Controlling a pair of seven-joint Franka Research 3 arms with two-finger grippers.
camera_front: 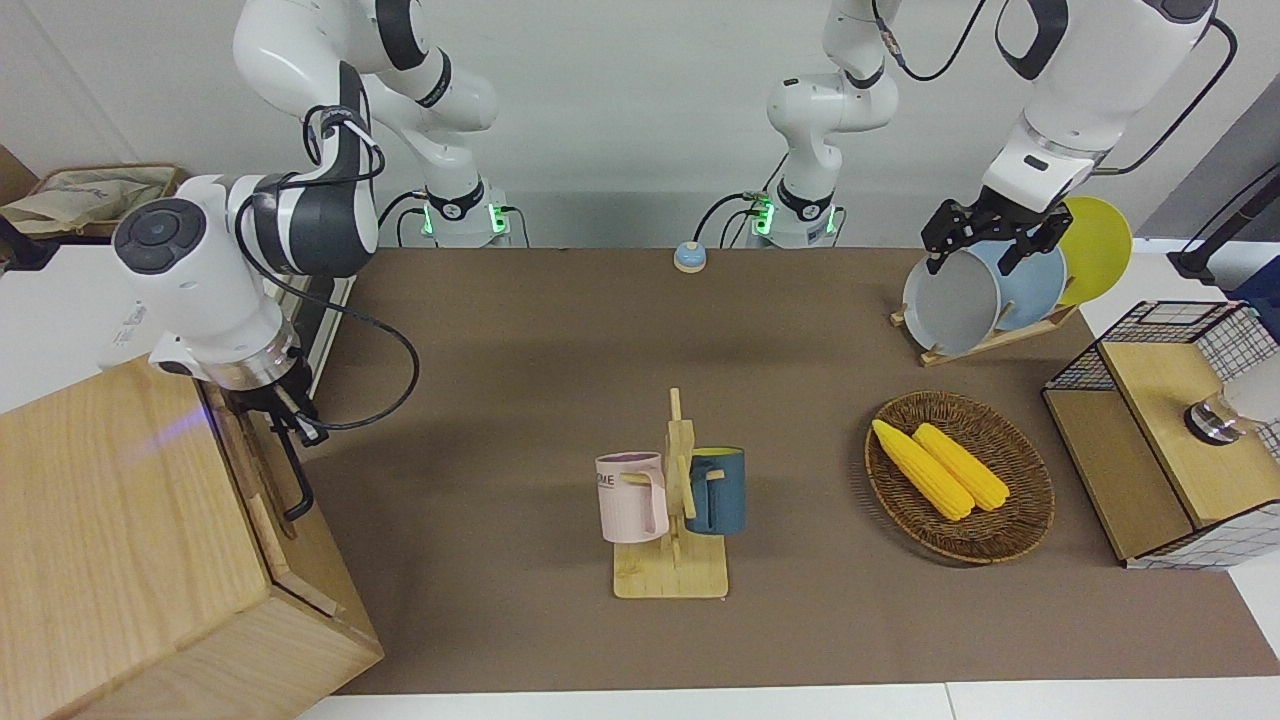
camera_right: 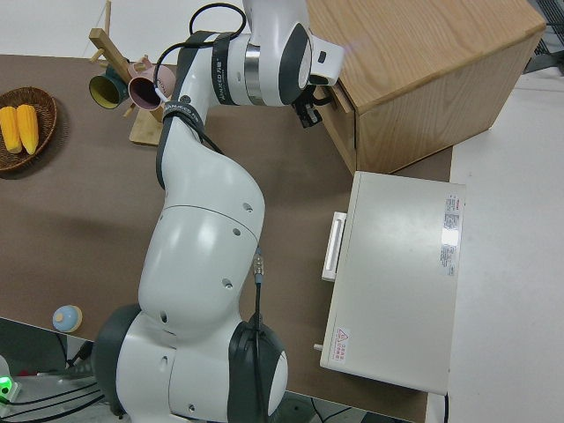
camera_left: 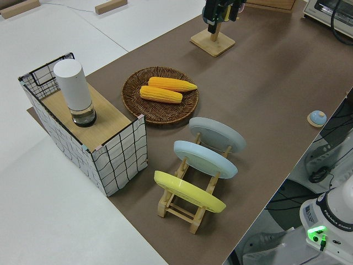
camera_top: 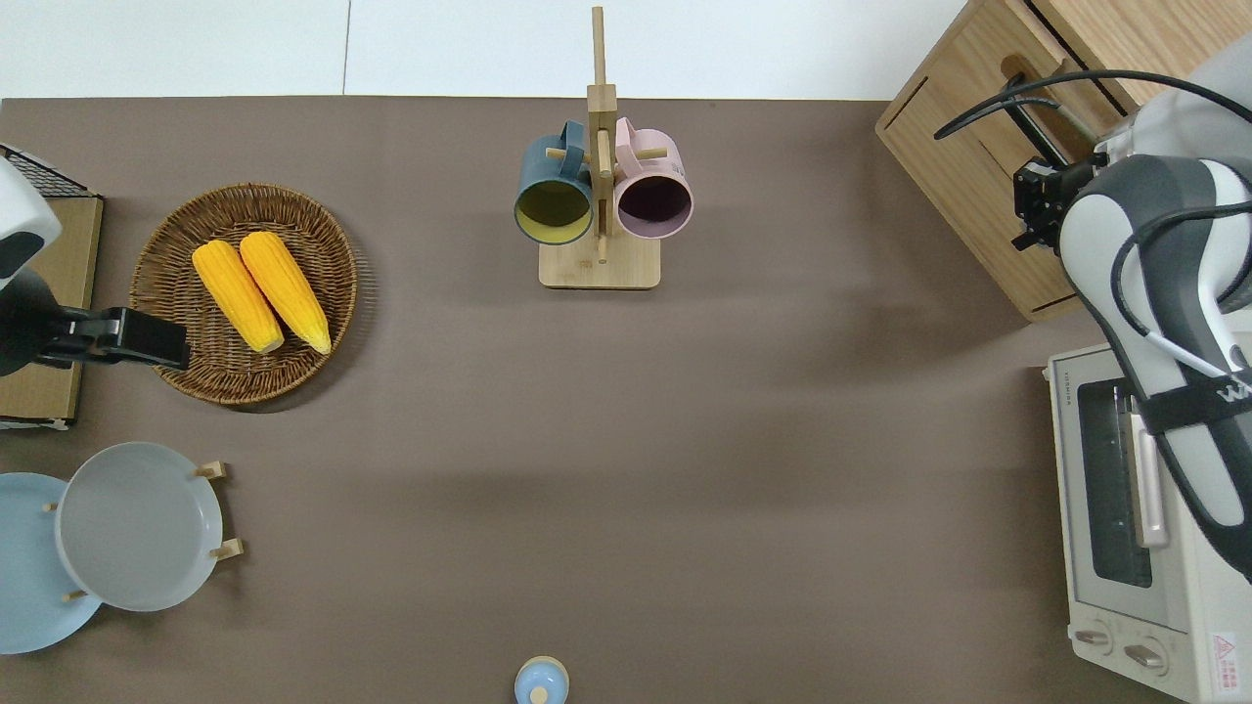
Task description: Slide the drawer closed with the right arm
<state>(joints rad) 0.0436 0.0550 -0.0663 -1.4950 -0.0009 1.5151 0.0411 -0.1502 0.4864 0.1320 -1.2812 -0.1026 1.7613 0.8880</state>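
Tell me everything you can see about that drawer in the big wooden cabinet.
The drawer is wide and shallow, of pale wood, with a black metal loop handle on its front panel. It looks almost fully in, the front nearly flush with the cabinet at the right arm's end of the table. The right hand is at the handle.

Front camera faces the robots across the table. Overhead camera looks straight down. Left side camera looks diagonally along the table; right side camera sits close above the right arm. Front and overhead views share the mug stand (camera_front: 672,500) (camera_top: 599,186).
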